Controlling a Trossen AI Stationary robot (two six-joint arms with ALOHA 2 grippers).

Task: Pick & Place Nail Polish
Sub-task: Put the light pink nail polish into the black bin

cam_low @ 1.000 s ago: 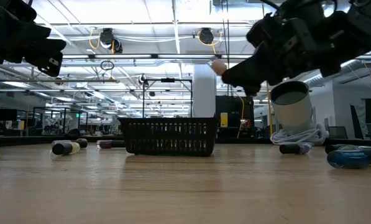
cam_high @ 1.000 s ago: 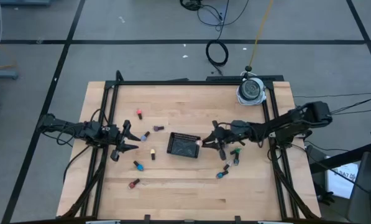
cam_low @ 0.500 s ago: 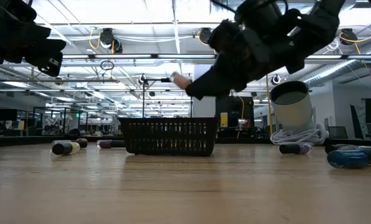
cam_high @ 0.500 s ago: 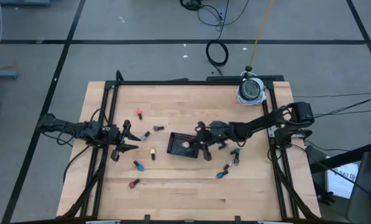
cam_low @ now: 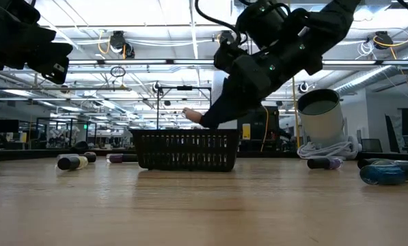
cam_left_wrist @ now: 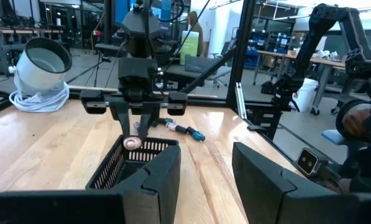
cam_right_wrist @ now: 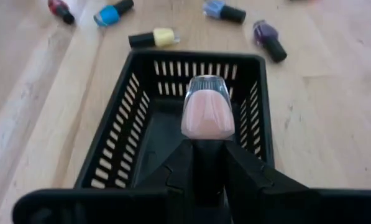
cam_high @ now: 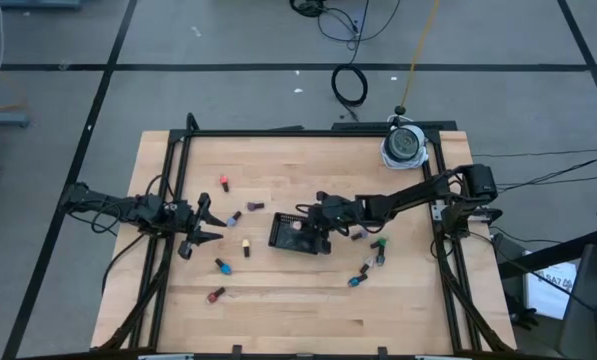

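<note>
My right gripper (cam_high: 303, 226) is shut on a pale pink nail polish bottle (cam_right_wrist: 207, 113) and holds it over the small black mesh tray (cam_high: 286, 240) in the middle of the table. The bottle also shows in the low view (cam_low: 192, 115), just above the tray's rim (cam_low: 186, 133). My left gripper (cam_high: 210, 226) is open and empty, left of the tray, with its two fingers apart in its wrist view (cam_left_wrist: 207, 171). Several other bottles lie on their sides on the wood: yellow (cam_high: 246, 246), blue (cam_high: 221, 266), red (cam_high: 223, 183). My right gripper pinches the bottle's dark cap end (cam_right_wrist: 207, 155) between its two fingers. The pink glass body sticks out ahead of the fingertips. The fingers slant down from the table's right side. The bottle is lifted clear, over the tray's inside.
Green (cam_high: 378, 243) and teal (cam_high: 356, 280) bottles lie right of the tray, and a dark red one (cam_high: 215, 295) lies near the front left. A white round container with a coiled cord (cam_high: 403, 146) stands at the far right corner. Black frame rails run along the table's sides.
My right gripper has gone toward the table's left edge with the pink bottle, from right of the tray to over it, and has come down close to the tray's rim. My left gripper has kept still.
</note>
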